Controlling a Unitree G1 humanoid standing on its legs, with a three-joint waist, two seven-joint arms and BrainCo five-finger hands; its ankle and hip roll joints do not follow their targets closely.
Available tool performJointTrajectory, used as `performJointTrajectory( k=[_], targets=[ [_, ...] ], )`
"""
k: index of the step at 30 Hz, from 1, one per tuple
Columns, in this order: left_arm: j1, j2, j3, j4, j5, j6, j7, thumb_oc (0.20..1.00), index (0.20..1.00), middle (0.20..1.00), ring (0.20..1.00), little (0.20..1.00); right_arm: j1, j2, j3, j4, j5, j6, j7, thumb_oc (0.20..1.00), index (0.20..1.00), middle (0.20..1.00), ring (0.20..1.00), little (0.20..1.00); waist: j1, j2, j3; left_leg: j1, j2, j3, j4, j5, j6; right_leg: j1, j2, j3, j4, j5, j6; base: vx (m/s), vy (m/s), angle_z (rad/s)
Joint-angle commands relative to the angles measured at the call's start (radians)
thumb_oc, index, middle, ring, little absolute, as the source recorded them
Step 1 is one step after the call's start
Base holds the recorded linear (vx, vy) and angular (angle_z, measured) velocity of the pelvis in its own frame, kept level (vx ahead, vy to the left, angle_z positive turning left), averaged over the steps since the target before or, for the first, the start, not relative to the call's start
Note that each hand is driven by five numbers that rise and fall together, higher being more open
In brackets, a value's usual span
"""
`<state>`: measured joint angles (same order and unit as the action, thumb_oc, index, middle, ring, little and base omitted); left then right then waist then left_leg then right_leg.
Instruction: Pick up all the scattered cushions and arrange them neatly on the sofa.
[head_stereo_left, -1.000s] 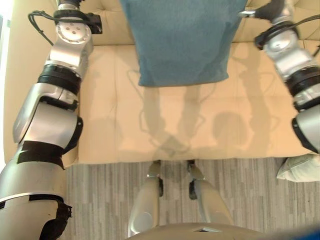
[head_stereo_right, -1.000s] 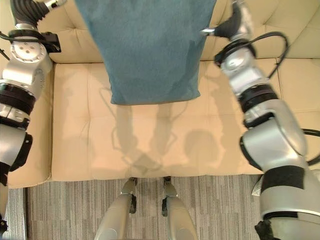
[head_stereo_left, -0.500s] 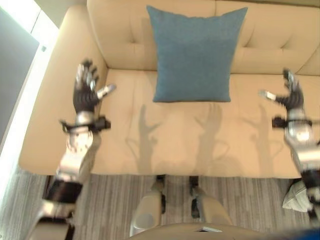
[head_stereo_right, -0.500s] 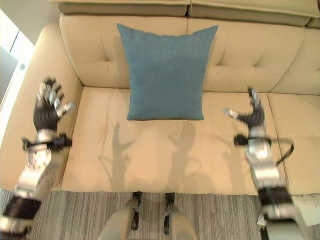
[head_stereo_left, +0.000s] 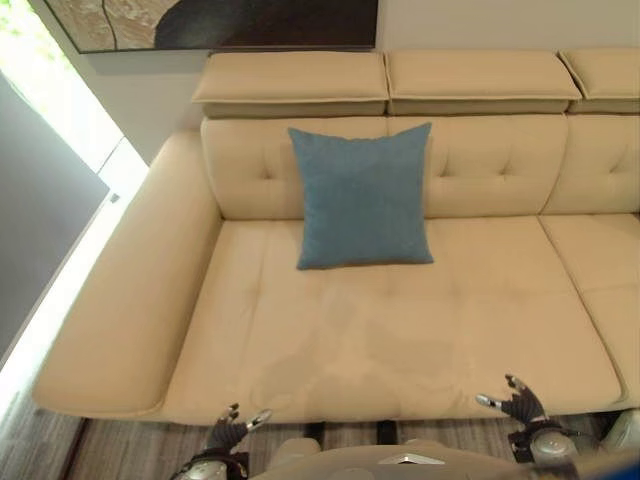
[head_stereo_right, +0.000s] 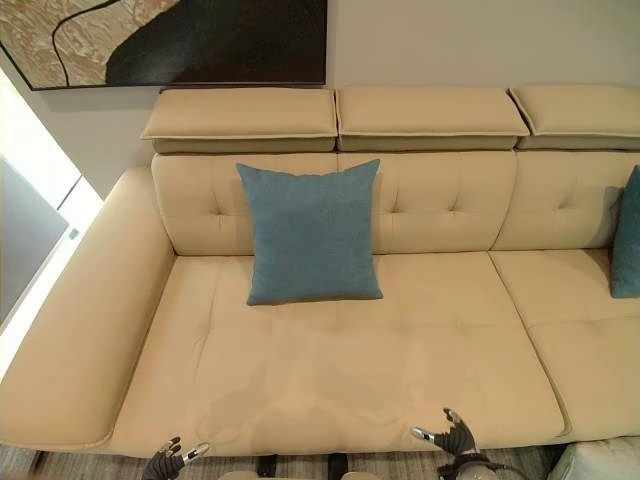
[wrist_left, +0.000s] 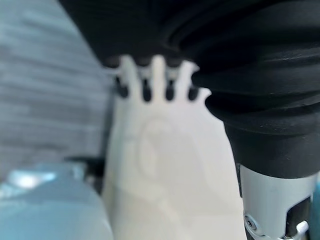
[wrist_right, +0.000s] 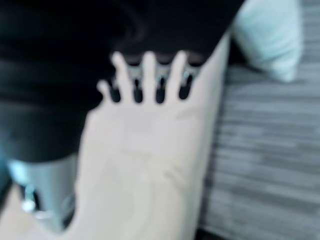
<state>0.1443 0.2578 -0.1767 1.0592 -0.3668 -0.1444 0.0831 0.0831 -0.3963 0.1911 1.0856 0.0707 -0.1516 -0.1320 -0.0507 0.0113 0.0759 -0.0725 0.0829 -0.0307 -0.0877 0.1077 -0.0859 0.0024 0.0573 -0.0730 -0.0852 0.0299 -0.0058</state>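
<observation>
The cream sofa (head_stereo_right: 330, 360) carries a blue cushion (head_stereo_right: 312, 232) upright against its backrest. At the sofa's front edge my left hand (head_stereo_left: 228, 432) and right hand (head_stereo_left: 518, 405) hold nothing, fingers spread straight

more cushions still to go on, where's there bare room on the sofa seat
The cream sofa seat is bare in front of the upright blue cushion and to its right, up to the seam with the next seat. That next seat is bare too, apart from a second blue cushion at the view's edge. Both hands, left hand and right hand, hang open before the front edge.
</observation>
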Motion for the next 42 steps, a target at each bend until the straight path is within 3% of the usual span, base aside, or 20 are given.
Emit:
performJointTrajectory(
  k=[1,2,3,4,7,10,13,16,18,19,20,22,24,30,32,33,34,35,36,42],
  targets=[
    [-0.123,0.032,0.051,0.006,0.081,-0.014,-0.002,1.000,1.000,1.000,1.000,1.000,-0.080,-0.008,0.002,-0.009,-0.032,0.010,-0.004,1.000,1.000,1.000,1.000,1.000,0.004,-0.077,0.034,0.042,-0.047,0.006,0.190,-0.087,-0.014,-0.008,-0.099,0.020,0.001,0.022,0.095,-0.17,0.044,-0.19],
    [-0.126,0.018,0.059,0.030,0.080,-0.010,-0.003,1.000,1.000,1.000,1.000,1.000,-0.083,-0.006,0.001,0.038,-0.044,0.022,0.001,1.000,1.000,1.000,1.000,1.000,0.012,-0.083,0.031,0.060,-0.096,-0.058,0.251,-0.132,-0.005,-0.025,-0.107,0.038,0.008,0.041,0.103,-0.10,0.048,-0.30],
    [-0.126,0.017,0.058,0.030,0.080,-0.010,-0.003,1.000,1.000,1.000,1.000,1.000,-0.083,-0.006,0.001,0.038,-0.044,0.022,0.001,1.000,1.000,1.000,1.000,1.000,0.013,-0.082,0.033,0.062,-0.096,-0.058,0.253,-0.134,-0.005,-0.023,-0.106,0.039,0.008,0.041,0.103,-0.21,0.110,-0.22],
    [-0.118,0.011,0.069,0.030,0.072,-0.007,-0.005,1.000,1.000,1.000,1.000,1.000,-0.079,-0.002,0.001,0.067,-0.055,0.039,0.010,1.000,1.000,1.000,1.000,1.000,0.016,-0.076,0.032,0.097,-0.116,-0.110,0.253,-0.153,0.004,-0.054,-0.103,0.069,0.029,0.057,0.112,-0.10,0.064,-0.33],
    [-0.115,0.006,0.065,0.040,0.081,0.000,-0.004,1.000,1.000,1.000,1.000,1.000,-0.080,0.004,-0.012,0.109,-0.050,0.054,0.011,1.000,1.000,1.000,1.000,1.000,0.008,-0.062,0.035,0.133,-0.115,-0.109,0.170,-0.178,0.026,-0.089,-0.104,0.082,0.053,0.069,0.124,-0.20,0.173,-0.45],
    [-0.150,0.014,0.043,0.079,0.130,0.005,-0.001,1.000,1.000,1.000,1.000,1.000,-0.122,0.018,-0.008,0.159,-0.075,0.073,0.009,1.000,1.000,1.000,1.000,1.000,0.004,-0.069,0.049,0.151,-0.161,-0.066,0.093,-0.196,0.072,-0.163,-0.133,0.096,0.056,0.147,0.184,-0.26,0.265,-0.57],
    [-0.164,0.024,0.056,0.092,0.132,0.008,0.001,1.000,1.000,1.000,1.000,1.000,-0.143,0.031,-0.006,0.170,-0.084,0.082,0.006,1.000,1.000,1.000,1.000,1.000,0.013,-0.072,0.062,0.145,-0.170,-0.034,0.079,-0.186,0.086,-0.202,-0.136,0.074,0.050,0.173,0.205,-0.23,0.137,-0.69],
    [-0.181,0.045,0.049,0.094,0.146,0.014,0.005,1.000,1.000,1.000,1.000,1.000,-0.156,0.037,0.006,0.171,-0.092,0.085,0.006,1.000,1.000,1.000,1.000,1.000,0.035,-0.051,0.088,0.108,-0.148,0.008,0.103,-0.161,0.099,-0.200,-0.146,-0.062,0.222,0.060,0.171,-0.30,0.106,-0.89],
    [-0.181,0.050,0.043,0.097,0.155,0.018,-0.005,1.000,1.000,1.000,1.000,1.000,-0.156,0.039,0.004,0.178,-0.096,0.086,0.009,1.000,1.000,1.000,1.000,1.000,0.043,-0.039,0.077,0.107,-0.135,0.029,0.089,-0.150,0.111,-0.169,-0.145,-0.093,0.301,0.002,0.144,-0.16,0.047,-0.82],
    [-0.181,0.050,0.043,0.097,0.155,0.018,-0.005,1.000,1.000,1.000,1.000,1.000,-0.157,0.039,0.004,0.178,-0.096,0.086,0.009,1.000,1.000,1.000,1.000,1.000,0.043,-0.040,0.074,0.104,-0.135,0.029,0.089,-0.149,0.111,-0.171,-0.145,-0.093,0.301,0.004,0.144,-0.15,0.000,-0.77],
    [-0.181,0.046,0.038,0.103,0.163,0.024,-0.011,1.000,1.000,1.000,1.000,1.000,-0.160,0.041,-0.003,0.185,-0.098,0.087,0.007,1.000,1.000,1.000,1.000,1.000,0.058,-0.027,0.054,0.096,-0.119,0.056,0.078,-0.141,0.112,-0.120,-0.163,-0.140,0.328,-0.046,0.130,-0.13,-0.028,-0.59],
    [-0.178,0.038,0.038,0.106,0.161,0.028,-0.013,1.000,1.000,1.000,1.000,1.000,-0.161,0.042,-0.011,0.195,-0.103,0.089,0.005,1.000,1.000,1.000,1.000,1.000,0.084,-0.020,0.036,0.092,-0.107,0.099,0.073,-0.136,0.110,-0.047,-0.190,-0.204,0.340,-0.087,0.131,-0.13,-0.045,-0.61],
    [-0.174,0.033,0.044,0.109,0.161,0.031,-0.014,1.000,1.000,1.000,1.000,1.000,-0.161,0.044,-0.014,0.199,-0.101,0.092,0.002,1.000,1.000,1.000,1.000,1.000,0.105,-0.033,0.021,0.075,-0.105,0.135,0.080,-0.128,0.099,0.002,-0.195,-0.226,0.262,-0.079,0.140,-0.10,-0.115,-0.85],
    [-0.190,0.017,0.030,0.119,0.177,0.034,-0.021,1.000,1.000,1.000,1.000,1.000,-0.168,0.060,0.002,0.192,-0.074,0.088,-0.001,1.000,1.000,1.000,1.000,1.000,0.077,-0.071,0.032,0.057,-0.083,0.148,0.164,-0.143,0.066,0.035,-0.131,-0.116,0.100,-0.051,0.121,-0.07,-0.172,-0.53],
    [-0.207,0.006,0.010,0.108,0.162,0.031,-0.019,1.000,1.000,1.000,1.000,1.000,-0.174,0.058,0.003,0.184,-0.052,0.084,-0.006,1.000,1.000,1.000,1.000,1.000,0.090,-0.081,0.053,0.037,-0.108,0.026,0.226,-0.141,0.041,0.036,-0.114,-0.058,0.076,-0.030,0.109,-0.16,-0.094,-0.70],
    [-0.207,0.001,0.006,0.104,0.150,0.027,-0.015,1.000,1.000,1.000,1.000,1.000,-0.179,0.054,0.014,0.186,-0.052,0.088,-0.003,1.000,1.000,1.000,1.000,1.000,0.109,-0.091,0.054,0.035,-0.144,-0.128,0.244,-0.150,0.039,0.021,-0.104,0.003,0.058,-0.005,0.111,-0.12,-0.028,-1.27],
    [-0.207,0.001,0.006,0.104,0.150,0.027,-0.015,1.000,1.000,1.000,1.000,1.000,-0.179,0.054,0.014,0.186,-0.052,0.088,-0.003,1.000,1.000,1.000,1.000,1.000,0.109,-0.091,0.053,0.034,-0.144,-0.129,0.244,-0.150,0.039,0.021,-0.104,0.003,0.058,-0.005,0.111,-0.10,-0.011,-1.46],
    [-0.204,-0.005,0.002,0.106,0.145,0.026,-0.012,1.000,1.000,1.000,1.000,1.000,-0.180,0.052,0.017,0.190,-0.053,0.089,-0.001,1.000,1.000,1.000,1.000,1.000,0.119,-0.094,0.053,0.044,-0.159,-0.198,0.249,-0.166,0.042,0.015,-0.096,0.049,0.053,0.007,0.117,-0.06,0.053,-1.54],
    [-0.198,-0.009,0.001,0.114,0.149,0.029,-0.014,1.000,1.000,1.000,1.000,1.000,-0.175,0.052,0.015,0.193,-0.052,0.086,0.000,1.000,1.000,1.000,1.000,1.000,0.116,-0.092,0.048,0.051,-0.161,-0.210,0.216,-0.176,0.050,-0.006,-0.094,0.096,0.049,0.026,0.130,-0.08,0.102,-1.53],
    [-0.228,-0.006,-0.019,0.101,0.162,0.030,-0.015,1.000,1.000,1.000,1.000,1.000,-0.184,0.057,-0.007,0.213,-0.028,0.094,-0.003,1.000,1.000,1.000,1.000,1.000,0.090,-0.076,0.047,0.097,-0.152,-0.109,0.113,-0.176,0.079,-0.065,-0.101,0.148,0.056,0.077,0.166,-0.07,0.137,-0.83]
  ],
)
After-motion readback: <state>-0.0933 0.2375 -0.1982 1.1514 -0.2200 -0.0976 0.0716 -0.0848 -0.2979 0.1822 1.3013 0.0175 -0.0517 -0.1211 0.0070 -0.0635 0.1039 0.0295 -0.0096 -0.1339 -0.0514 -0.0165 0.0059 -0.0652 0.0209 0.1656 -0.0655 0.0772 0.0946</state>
